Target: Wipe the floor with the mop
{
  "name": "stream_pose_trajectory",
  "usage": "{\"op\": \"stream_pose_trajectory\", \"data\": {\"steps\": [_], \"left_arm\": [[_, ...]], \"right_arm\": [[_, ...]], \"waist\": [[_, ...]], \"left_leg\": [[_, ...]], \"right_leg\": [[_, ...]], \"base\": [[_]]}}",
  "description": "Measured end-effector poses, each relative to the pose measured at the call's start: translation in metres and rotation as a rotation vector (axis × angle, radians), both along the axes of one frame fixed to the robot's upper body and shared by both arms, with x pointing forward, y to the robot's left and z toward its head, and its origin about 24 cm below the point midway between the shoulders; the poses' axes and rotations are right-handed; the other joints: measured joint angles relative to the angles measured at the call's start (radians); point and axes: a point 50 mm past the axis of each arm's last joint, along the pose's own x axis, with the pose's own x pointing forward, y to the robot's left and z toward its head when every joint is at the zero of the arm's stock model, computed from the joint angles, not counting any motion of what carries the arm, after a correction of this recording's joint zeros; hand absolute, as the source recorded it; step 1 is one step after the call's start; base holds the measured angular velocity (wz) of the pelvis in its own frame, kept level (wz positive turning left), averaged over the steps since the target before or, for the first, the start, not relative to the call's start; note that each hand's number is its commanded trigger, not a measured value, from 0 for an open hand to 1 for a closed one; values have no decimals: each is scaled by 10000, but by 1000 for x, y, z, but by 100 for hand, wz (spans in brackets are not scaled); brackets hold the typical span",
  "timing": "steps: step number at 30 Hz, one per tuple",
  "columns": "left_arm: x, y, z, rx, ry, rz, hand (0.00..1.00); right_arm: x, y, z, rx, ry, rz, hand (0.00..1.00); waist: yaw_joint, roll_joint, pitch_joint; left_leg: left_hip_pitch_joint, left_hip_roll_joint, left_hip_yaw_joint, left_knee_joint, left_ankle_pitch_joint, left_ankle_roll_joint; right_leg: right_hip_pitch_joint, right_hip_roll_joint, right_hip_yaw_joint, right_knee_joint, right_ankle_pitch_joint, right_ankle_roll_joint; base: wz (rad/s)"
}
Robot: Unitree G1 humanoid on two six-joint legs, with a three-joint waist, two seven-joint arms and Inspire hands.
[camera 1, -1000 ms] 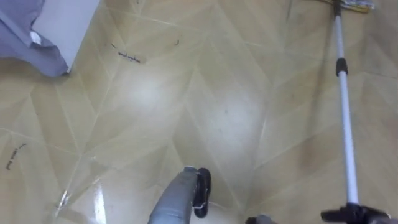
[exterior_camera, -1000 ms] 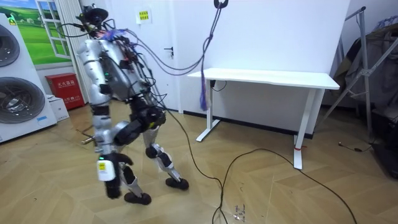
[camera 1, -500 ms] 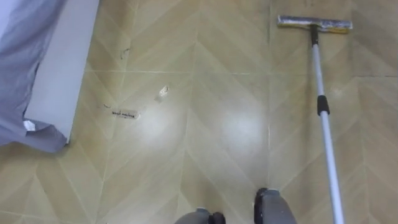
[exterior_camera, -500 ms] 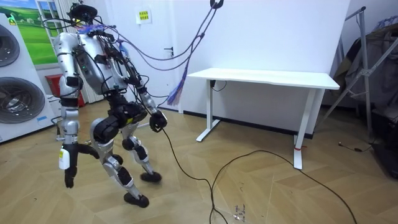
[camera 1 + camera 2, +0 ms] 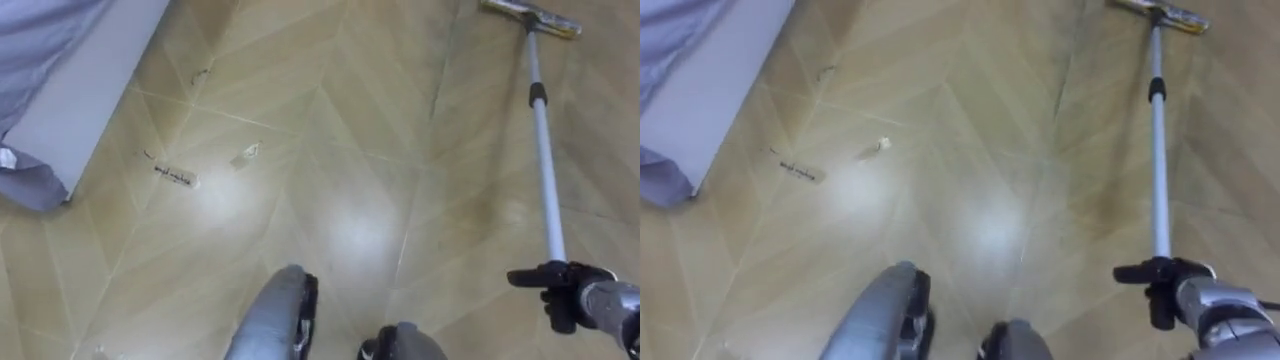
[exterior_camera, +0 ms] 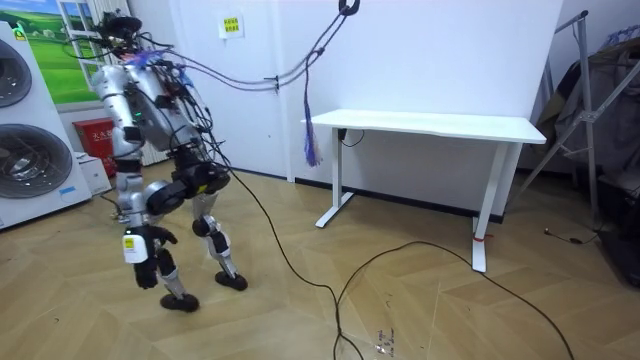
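Observation:
The mop lies ahead of me on the wooden floor. Its flat head is at the top right, and its silver pole slants down toward me. My right hand is at the lower right, dark fingers curled round the pole's near end; it is also seen as the right hand. In the room view my left hand hangs low beside my leg, too small to read. I stand in mid-stride near the washing machines.
A white piece of furniture draped with grey cloth fills the upper left. A small scrap and a dark mark lie on the floor. A white desk and a floor cable are to the room view's right.
I have stepped toward the room view's left, and my head camera has shifted. My right hand on the pole has come into the eye view at the lower right.

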Motion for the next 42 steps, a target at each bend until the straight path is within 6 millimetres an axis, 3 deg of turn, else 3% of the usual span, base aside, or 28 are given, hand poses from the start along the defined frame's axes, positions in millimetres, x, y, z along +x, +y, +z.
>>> {"op": "stream_pose_trajectory", "data": {"steps": [3, 4, 6, 7, 9, 11, 13, 15, 17, 19, 22, 23, 24, 25, 26, 28, 30, 31, 32, 33, 34, 35, 36, 37, 38, 40, 41, 42], "left_arm": [[20, -12, -2, -241, -335, -359, 0], [23, -16, -3, -311, -376, -439, 0], [28, -28, -5, -570, -583, -507, 0], [28, -29, -5, -602, -620, -450, 0], [31, -34, -5, -755, -831, -287, 0], [33, -37, -5, -748, -975, -307, 0], [28, -44, -8, -723, -868, -267, 0], [24, -47, -9, -783, -758, -288, 0], [23, -43, -8, -607, -741, -195, 0], [21, -39, -8, -461, -613, -107, 0], [17, -31, -8, -368, -446, 234, 0], [18, -25, -6, -326, -505, 473, 0], [18, -17, -4, -197, -601, 663, 0], [18, -5, 0, 98, -673, 721, 0], [18, 0, 1, 277, -698, 703, 0], [12, 8, 5, 648, -648, 491, 0], [10, 6, 4, 550, -543, 358, 0], [11, 3, 4, 472, -487, 163, 0], [12, 2, 4, 379, -496, 62, 0], [15, 0, 4, 196, -542, -153, 0], [18, -3, 3, 19, -551, -290, 0], [17, -4, 3, -33, -518, -357, 0], [20, -9, 1, -151, -459, -513, 0], [23, -11, 0, -208, -453, -579, 0], [26, -18, -2, -277, -417, -778, 0], [38, -27, -3, -467, -701, -794, 0], [46, -30, -2, -525, -975, -843, 0], [54, -31, 0, -553, -1332, -866, 0]], "right_arm": [[-69, -8, -25, -41, 1593, -603, 100], [-85, -9, -29, -88, 1965, -743, 100], [-134, -4, -42, -90, 3050, -985, 100], [-142, -2, -44, -108, 3234, -994, 100], [-161, 7, -50, -13, 3633, -1179, 100], [-163, 20, -56, 36, 3678, -1182, 100], [-157, 32, -62, 81, 3486, -1039, 100], [-154, 35, -63, 29, 3410, -868, 100], [-147, 42, -65, 106, 3241, -723, 100], [-139, 44, -65, 183, 3174, -692, 100], [-94, 30, -51, -100, 2646, -645, 100], [-67, 21, -39, -201, 2057, -522, 100], [-34, 13, -24, -332, 1223, -383, 100], [-5, 7, -7, -499, 375, -229, 100], [7, 5, 1, -609, 0, -120, 100], [42, 3, 24, -662, -1098, 75, 100], [48, 2, 30, -372, -1336, -247, 100], [43, 1, 27, -234, -1331, -455, 100], [36, 0, 22, -195, -1176, -547, 100], [23, 0, 13, -95, -827, -698, 100], [7, -1, 4, -22, -424, -767, 100], [-4, 0, -2, 31, -198, -839, 100], [-28, 0, -14, 67, 318, -975, 100], [-41, -1, -19, 74, 622, -1044, 100], [-63, -1, -27, 114, 1223, -1206, 100], [-98, -3, -36, -110, 2152, -1153, 100], [-118, -2, -41, -259, 2636, -1128, 100], [-132, 2, -45, -290, 2949, -1163, 100]], "waist": [[-348, 591, -118], [-423, 705, -151], [-703, 1035, -372], [-820, 1110, -412], [-1310, 1443, -413], [-1439, 1590, -374], [-1438, 1663, -199], [-1446, 1762, -240], [-1380, 1663, -171], [-1326, 1436, -131], [-942, 1146, -94], [-741, 942, -77], [-646, 806, -51], [-467, 472, -62], [-353, 336, -23], [-85, -81, 18], [-37, -173, 37], [-29, -146, 46], [-5, -146, 46], [15, -70, 44], [9, 45, 38], [-4, 77, 15], [-107, 285, -24], [-106, 356, -27], [-113, 479, -28], [-277, 757, -182], [-516, 921, -288], [-738, 1076, -312]], "left_leg": [[491, -431, 194, -310, -391, 781], [688, -547, 302, -359, -513, 902], [1513, -880, 722, -588, -977, 1196], [1701, -949, 773, -645, -1071, 1241], [2287, -1208, 587, -896, -1388, 1360], [2626, -1382, 272, -1244, -1444, 1370], [3051, -1439, -115, -1646, -1446, 1324], [3171, -1597, -734, -1784, -1458, 1211], [3364, -1619, -996, -1820, -1568, 1032], [3460, -1611, -1178, -1590, -1721, 782], [3026, -1242, -1105, 21, -1938, 393], [2659, -1101, -1013, 1004, -1866, 269], [2267, -871, -853, 2048, -1615, -140], [1930, -669, -602, 2919, -1238, -370], [1736, -545, -508, 3306, -980, -418], [1078, -261, -418, 4342, 39, -438], [574, -187, -373, 3837, -285, -291], [420, -197, -280, 2592, -649, -230], [419, -211, -219, 1792, -702, -231], [543, -301, -93, 3, -590, -278], [765, -435, -76, -1295, -31, -46], [954, -464, 0, -1482, 159, 98], [1312, -472, 274, -1537, -43, 602], [1463, -475, 415, -1512, -131, 749], [1772, -554, 669, -1475, -437, 903], [2076, -753, 832, -1336, -795, 1103], [2248, -917, 840, -1243, -901, 1215], [2453, -1066, 716, -1148, -905, 1222]], "right_leg": [[740, -281, 131, -550, -119, 427], [871, -382, 227, -450, -86, 491], [1020, -623, 710, 305, 468, 1104], [1066, -708, 735, 506, 662, 1124], [983, -781, 896, 1273, 1611, 1164], [544, -668, 1158, 1461, 1757, 1150], [-159, -505, 1003, 660, 1452, 1113], [-460, -490, 783, -870, 1484, 1034], [-640, -422, 688, -2283, 1861, 891], [-511, -368, 501, -2343, 2397, 618], [-367, -386, -73, -1689, 1999, 248], [-448, -373, -227, -1238, 1678, 128], [-484, -336, -322, -770, 1331, 14], [-560, -299, -249, -314, 983, -89], [-537, -272, -259, -176, 859, -152], [-323, -75, -271, -76, 535, -346], [-105, 120, -180, -261, 422, -391], [173, 218, -70, -544, 373, -361], [342, 232, -40, -750, 353, -321], [726, 273, 28, -1234, 346, -269], [1178, 274, 150, -1674, 296, -138], [1372, 274, 312, -1820, 257, -67], [1716, 269, 590, -2008, 187, 89], [1808, 224, 692, -1912, 210, 145], [1822, 62, 844, -1441, 344, 403], [1698, -239, 811, -553, 683, 933], [1572, -375, 823, 27, 1060, 1076], [1538, -445, 872, 447, 1535, 1102]], "base": [[58], [53], [14], [0], [5], [-40], [-69], [-35], [-16], [10], [-8], [0], [0], [5], [0], [16], [64], [89], [86], [67], [57], [54], [37], [22], [-9], [-7], [7], [-8]]}}
